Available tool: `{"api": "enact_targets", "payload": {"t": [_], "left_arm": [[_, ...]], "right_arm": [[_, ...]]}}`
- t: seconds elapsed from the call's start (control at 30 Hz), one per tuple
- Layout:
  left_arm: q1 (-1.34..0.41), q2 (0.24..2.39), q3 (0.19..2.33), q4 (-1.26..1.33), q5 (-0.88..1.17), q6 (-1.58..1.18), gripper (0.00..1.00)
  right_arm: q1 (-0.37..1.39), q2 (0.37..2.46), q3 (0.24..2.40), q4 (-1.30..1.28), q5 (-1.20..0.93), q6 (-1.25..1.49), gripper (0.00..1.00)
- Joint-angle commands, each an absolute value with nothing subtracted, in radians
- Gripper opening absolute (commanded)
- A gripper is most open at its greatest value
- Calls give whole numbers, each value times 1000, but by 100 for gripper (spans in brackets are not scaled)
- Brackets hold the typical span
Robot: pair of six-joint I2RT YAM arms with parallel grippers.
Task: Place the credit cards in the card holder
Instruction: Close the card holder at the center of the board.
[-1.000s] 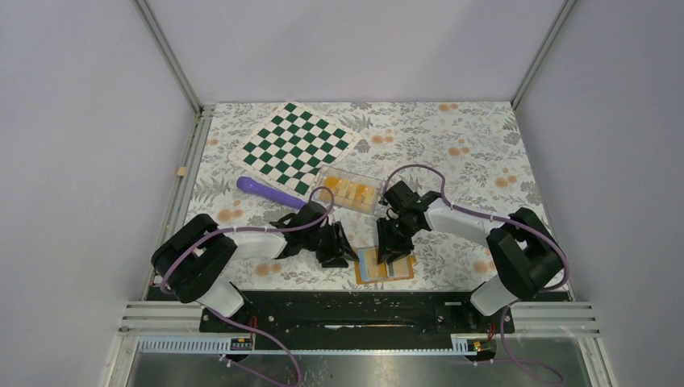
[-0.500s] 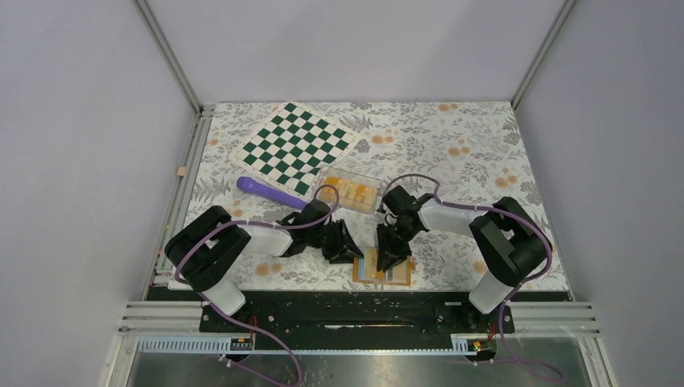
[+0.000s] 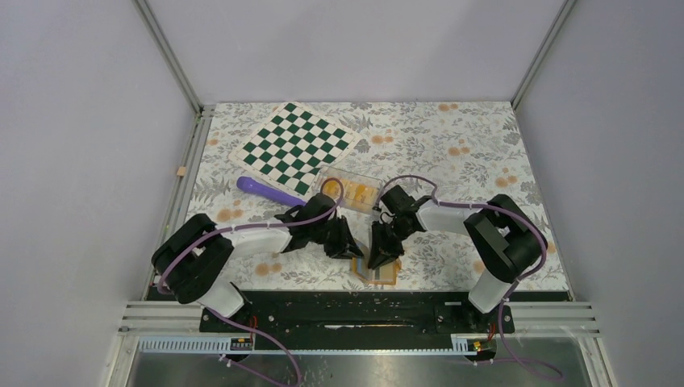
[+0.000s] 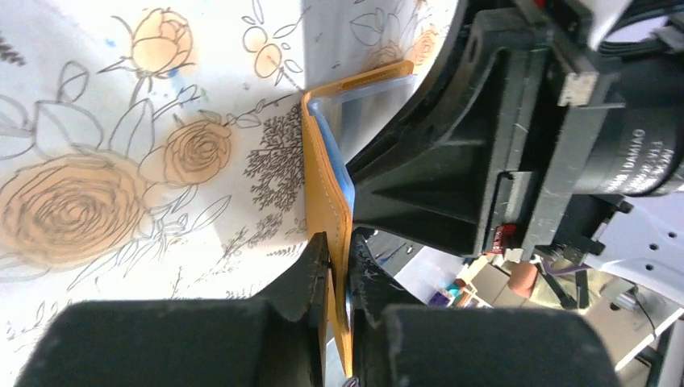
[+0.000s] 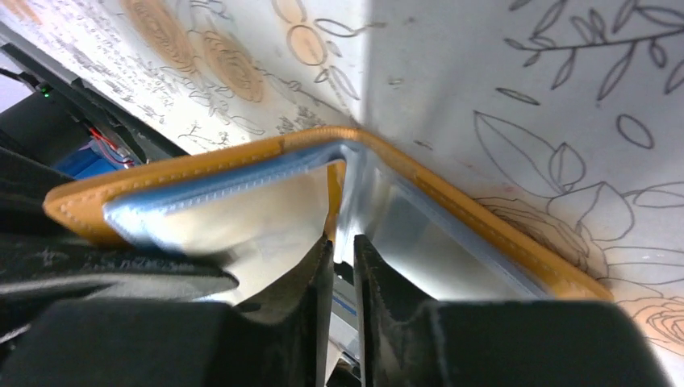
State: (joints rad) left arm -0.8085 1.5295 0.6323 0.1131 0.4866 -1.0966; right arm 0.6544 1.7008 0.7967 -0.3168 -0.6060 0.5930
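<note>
The orange card holder [image 3: 381, 274] lies near the table's front edge, half folded. My left gripper [image 3: 352, 247] is shut on its raised orange flap [image 4: 327, 185], which stands on edge between the jaws of the left gripper [image 4: 339, 248]. My right gripper [image 3: 377, 256] reaches in from the other side, right against the left one. In the right wrist view the light-blue lining [image 5: 242, 210] faces me inside the orange rim [image 5: 202, 165]. An inner leaf runs down into the narrow slit between the jaws of the right gripper [image 5: 343, 242]. The credit cards are hidden.
A green-and-white chessboard mat [image 3: 294, 145] lies at the back left. A purple stick [image 3: 266, 190] and a clear box [image 3: 352, 190] with orange pieces lie just behind the grippers. The black base rail [image 3: 347, 306] runs close in front of the card holder.
Both grippers have closed. The card holder lay open and flat; now its left flap is lifted and it is partly folded. It has stayed roughly where it was.
</note>
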Motion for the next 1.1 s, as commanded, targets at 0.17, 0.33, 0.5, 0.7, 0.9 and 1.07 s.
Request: {"api": "enact_targets", "payload": {"t": [0.17,0.33,0.5,0.7,0.9,1.07], "left_arm": [[-814,1436,883,-456,249,-899,0],[-816,1430,930,-537,193,-874,0],[-830,1480,1017,-652,115,-833,0],[-870,1579,1132,-716,78,-798,16],[-893,1603,1103,-512,240,-839,33],[-893,1622,1007,-314,354,-916,34]], "right_arm": [[665,1590,881,-446,-425,487,50],[694,1616,931,-582,-210,373,57],[695,1645,951,-600,-155,353,58],[695,1692,976,-594,-170,351,56],[693,1688,976,-575,-224,363,56],[667,1659,923,-510,-310,434,51]]}}
